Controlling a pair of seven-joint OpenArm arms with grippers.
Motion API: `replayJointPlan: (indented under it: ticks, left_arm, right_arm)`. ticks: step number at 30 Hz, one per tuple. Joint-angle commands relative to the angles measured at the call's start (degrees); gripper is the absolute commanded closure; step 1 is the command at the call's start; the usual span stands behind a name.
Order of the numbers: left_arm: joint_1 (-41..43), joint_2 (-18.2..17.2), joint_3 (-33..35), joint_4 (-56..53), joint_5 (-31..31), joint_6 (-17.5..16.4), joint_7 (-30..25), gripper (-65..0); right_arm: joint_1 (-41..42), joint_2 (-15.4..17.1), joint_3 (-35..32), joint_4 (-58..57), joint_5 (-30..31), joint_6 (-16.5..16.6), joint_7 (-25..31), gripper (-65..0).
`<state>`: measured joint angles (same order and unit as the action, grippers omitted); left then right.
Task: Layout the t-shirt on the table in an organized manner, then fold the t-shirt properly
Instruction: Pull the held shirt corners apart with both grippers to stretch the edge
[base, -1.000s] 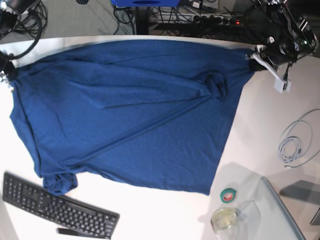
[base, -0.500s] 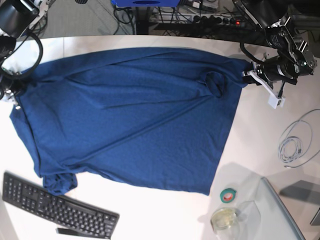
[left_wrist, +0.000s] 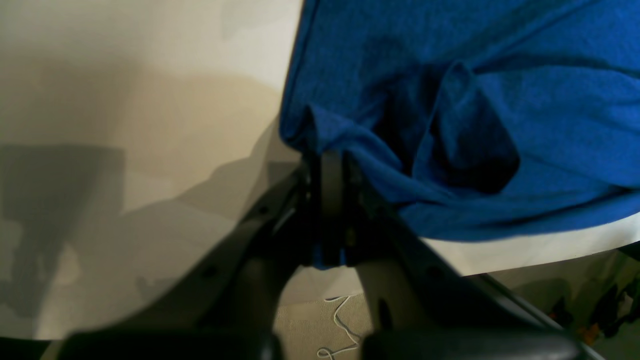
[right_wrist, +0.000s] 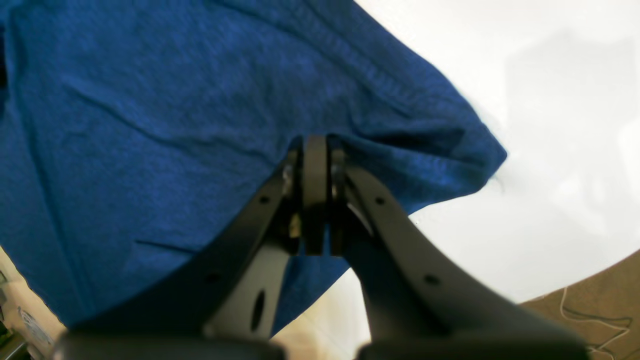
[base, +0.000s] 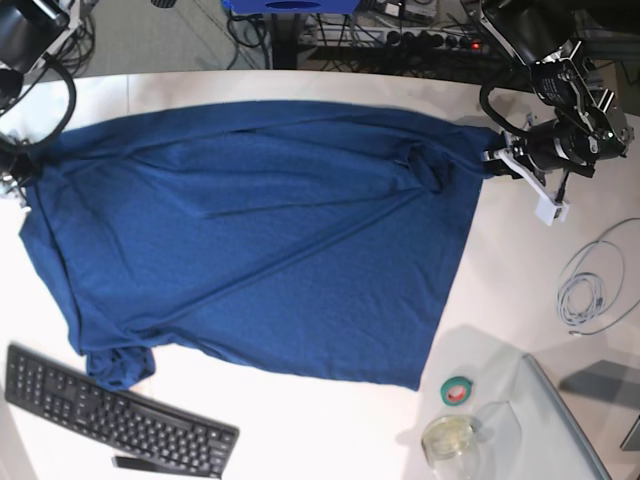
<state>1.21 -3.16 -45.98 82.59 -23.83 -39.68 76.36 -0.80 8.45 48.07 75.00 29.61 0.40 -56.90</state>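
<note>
**Across the white desk, a navy shirt held at two far corners**

Over most of the desk (base: 330, 430) lies the navy-blue t-shirt (base: 260, 240), spread wide with long diagonal creases and a bunched sleeve at its near-left corner, touching the black keyboard (base: 110, 415). At the far right, the left gripper (base: 492, 158) has its fingers (left_wrist: 330, 170) pinched together on a puckered corner of the cloth. At the far left, the right gripper (base: 18, 172) has its fingers (right_wrist: 315, 165) likewise clamped tight on the shirt's edge. On the near right sit a green tape roll (base: 458, 390), a clear glass jar (base: 450, 440) and a coiled white cable (base: 590, 290).
</note>
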Motion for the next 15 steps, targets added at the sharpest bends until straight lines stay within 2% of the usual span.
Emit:
replayJointPlan:
  ticks: [1,15]
  left_arm:
    - [-0.64,-0.67,-0.05,1.06,-0.65,-0.32,-0.09,0.0]
    - [1.56,-1.02,-0.13,1.15,-0.65,-0.32,-0.01,0.0]
  right_arm:
    - [0.49,1.0,1.46,1.17,0.5,-0.01,0.51,-0.2]
    - [0.4,1.0,2.96,4.07,0.59,0.34,-0.28,-0.2]
